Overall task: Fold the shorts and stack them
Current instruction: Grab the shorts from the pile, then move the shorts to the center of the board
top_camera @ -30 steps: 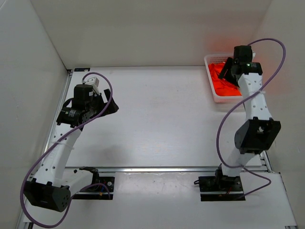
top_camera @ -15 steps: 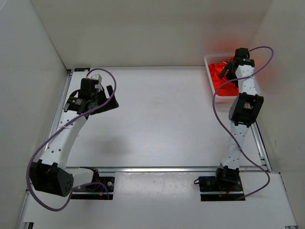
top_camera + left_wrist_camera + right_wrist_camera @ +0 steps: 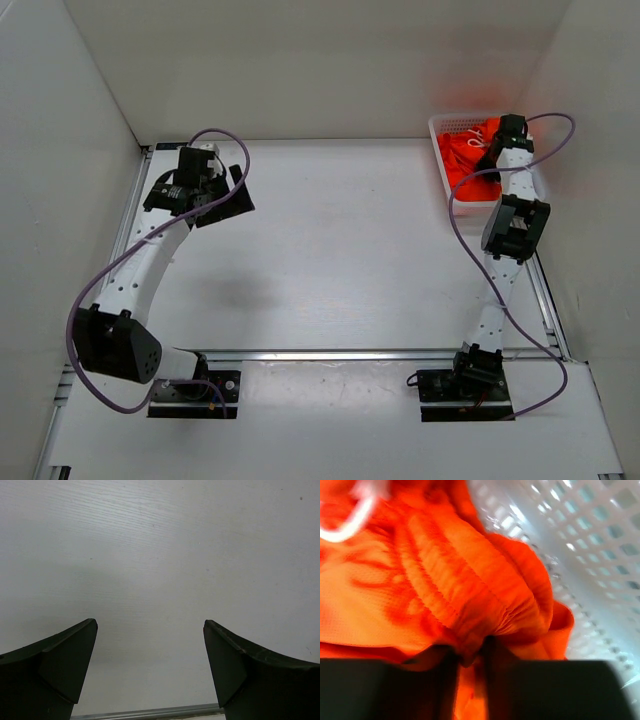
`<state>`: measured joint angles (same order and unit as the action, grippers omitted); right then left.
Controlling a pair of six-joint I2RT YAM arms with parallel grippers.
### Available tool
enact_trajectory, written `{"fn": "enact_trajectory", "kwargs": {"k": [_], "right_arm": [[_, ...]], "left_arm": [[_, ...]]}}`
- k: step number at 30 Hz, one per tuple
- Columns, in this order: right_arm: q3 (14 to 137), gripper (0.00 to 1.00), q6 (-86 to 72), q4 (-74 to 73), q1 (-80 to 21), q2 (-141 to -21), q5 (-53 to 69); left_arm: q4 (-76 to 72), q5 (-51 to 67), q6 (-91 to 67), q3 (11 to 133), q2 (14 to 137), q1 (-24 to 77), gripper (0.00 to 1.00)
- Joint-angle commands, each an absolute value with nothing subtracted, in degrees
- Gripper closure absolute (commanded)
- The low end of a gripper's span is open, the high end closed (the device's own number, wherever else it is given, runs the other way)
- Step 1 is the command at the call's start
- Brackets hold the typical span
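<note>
The bright orange-red shorts lie bunched in the white mesh basket at the back right of the table. My right gripper reaches down into the basket. In the right wrist view its jaws stand close together, and a ridge of the shorts' gathered waistband is pinched between them; my right gripper is shut on that fabric. A blurred piece of white drawstring shows at the top left. My left gripper hovers over the bare table at the back left, and in the left wrist view the gripper is wide open with nothing between its fingers.
The white basket wall rises close to the right of the pinched fabric. White walls enclose the table on the left, back and right. A metal rail runs along the bottom of the left wrist view.
My right gripper has gone down into the basket and closed on the shorts' fabric. The left arm has swung toward the back of the table, its gripper still open.
</note>
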<state>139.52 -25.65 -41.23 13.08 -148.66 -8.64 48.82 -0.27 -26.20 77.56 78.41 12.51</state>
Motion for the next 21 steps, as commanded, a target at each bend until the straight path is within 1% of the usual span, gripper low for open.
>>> {"fn": "enact_trajectory", "kwargs": {"k": [1,2,3,7,9,13,16,18,21], "right_arm": [[142.0,0.81,-26.9,-34.7,12.7,-147.1,-5.3],[141.5,0.88,-26.9,-34.7,12.7,-146.3,-5.3],[141.5,1.00,-26.9,-34.7,12.7,-145.1,-5.3],[135.9,1.00,-26.2,-33.7,12.7,-134.7,-4.6],[134.7,1.00,-26.2,-33.7,12.2,-130.6,-2.3],[133.9,1.00,-24.4,-33.7,10.3,-117.8,2.5],[136.0,1.00,-22.0,-34.9,6.2,-110.8,6.1],[141.5,1.00,-22.0,-38.7,4.3,-107.3,8.2],[142.6,1.00,-22.5,-38.8,-1.6,-101.9,13.3]], "left_arm": [[48.4,-0.7,-26.6,80.1,79.7,13.1,0.00],[48.4,-0.7,-27.2,80.1,79.7,13.7,0.00],[48.4,-0.7,-27.2,80.7,80.2,14.2,0.00],[48.4,-0.7,-28.2,80.7,79.6,15.6,0.00],[48.9,-0.7,-29.8,80.2,78.9,15.6,0.00],[51.6,0.1,-32.0,80.2,78.4,15.6,0.00],[55.2,-2.2,-33.2,80.8,77.9,15.6,0.00],[56.3,-2.8,-33.2,81.6,77.0,15.6,0.00],[56.3,-4.0,-34.4,83.4,74.3,15.6,0.00]]}}
